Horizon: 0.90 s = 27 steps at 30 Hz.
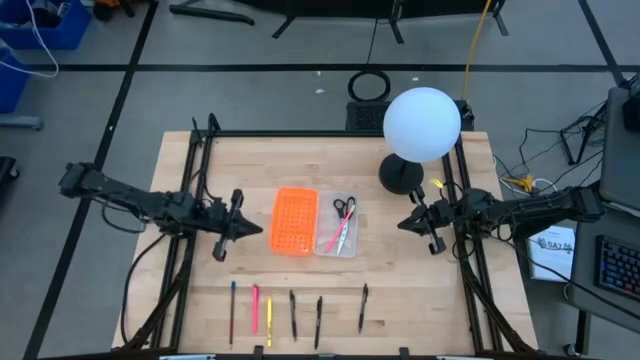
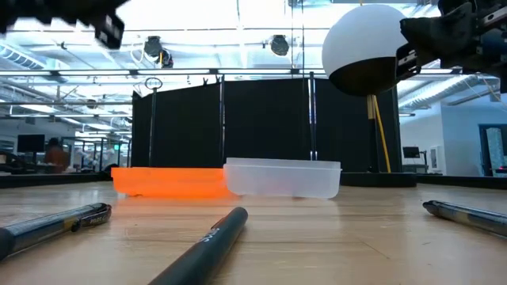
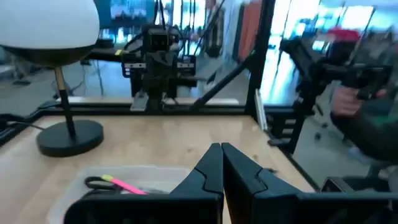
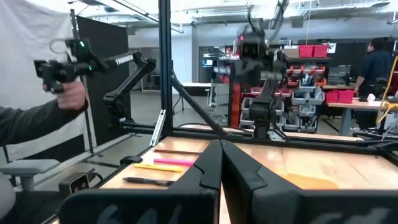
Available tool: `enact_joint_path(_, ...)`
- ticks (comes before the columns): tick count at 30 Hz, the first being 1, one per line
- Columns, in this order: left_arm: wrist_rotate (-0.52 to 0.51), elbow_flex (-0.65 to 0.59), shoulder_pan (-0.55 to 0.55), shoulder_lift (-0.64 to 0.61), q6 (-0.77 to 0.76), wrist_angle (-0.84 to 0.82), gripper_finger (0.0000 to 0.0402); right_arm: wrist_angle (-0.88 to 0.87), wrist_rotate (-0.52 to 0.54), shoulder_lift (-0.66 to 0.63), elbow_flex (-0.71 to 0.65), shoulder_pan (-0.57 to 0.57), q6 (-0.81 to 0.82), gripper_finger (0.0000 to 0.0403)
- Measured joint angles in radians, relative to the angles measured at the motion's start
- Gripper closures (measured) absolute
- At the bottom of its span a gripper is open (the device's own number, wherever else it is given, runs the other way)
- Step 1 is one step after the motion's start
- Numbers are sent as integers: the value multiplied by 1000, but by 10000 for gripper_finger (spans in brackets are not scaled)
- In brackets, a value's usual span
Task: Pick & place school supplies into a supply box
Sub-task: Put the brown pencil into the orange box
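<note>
High view, clear plastic supply box (image 1: 336, 224) holding scissors (image 1: 344, 208), both pincers clenched empty.

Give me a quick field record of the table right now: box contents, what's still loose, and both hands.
supply box: clear plastic rectangular tray, mid-table, beside the orange perforated rectangular piece
in box: black-handled silver scissors and a pink pen
still loose: six pens and pencils in a row at the near edge, from a dark pencil to a black pen
left hand: shut, empty, beside the orange piece
right hand: shut, empty, off the tray's other side
other: white globe lamp
</note>
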Motion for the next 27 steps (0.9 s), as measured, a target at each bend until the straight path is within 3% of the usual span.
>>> enact_joint_path(5, -102, 258, -148, 47, 165, -296, 397, -1, 0, 3, 0, 0, 0, 403)
enact_joint_path(8, -188, 307, -231, 27, 352, -319, 398, -1, -1, 4, 0, 0, 0, 403)
enact_joint_path(14, -206, 291, -190, -132, 506, -224, 399, -14, -2, 4, 0, 0, 27, 403)
enact_joint_path(18, -209, 304, -115, -234, 470, -196, 400, -34, -6, 6, 0, 0, -1, 403)
enact_joint_path(20, -163, 303, -91, -271, 437, -248, 400, -30, -5, 6, 0, 0, -27, 403)
enact_joint_path(25, -94, 189, -61, -282, 403, -287, 400, -15, -5, 6, 0, 0, -59, 403)
enact_joint_path(27, -134, 140, -54, -284, 403, -262, 401, -15, -5, 5, 0, 0, -60, 403)
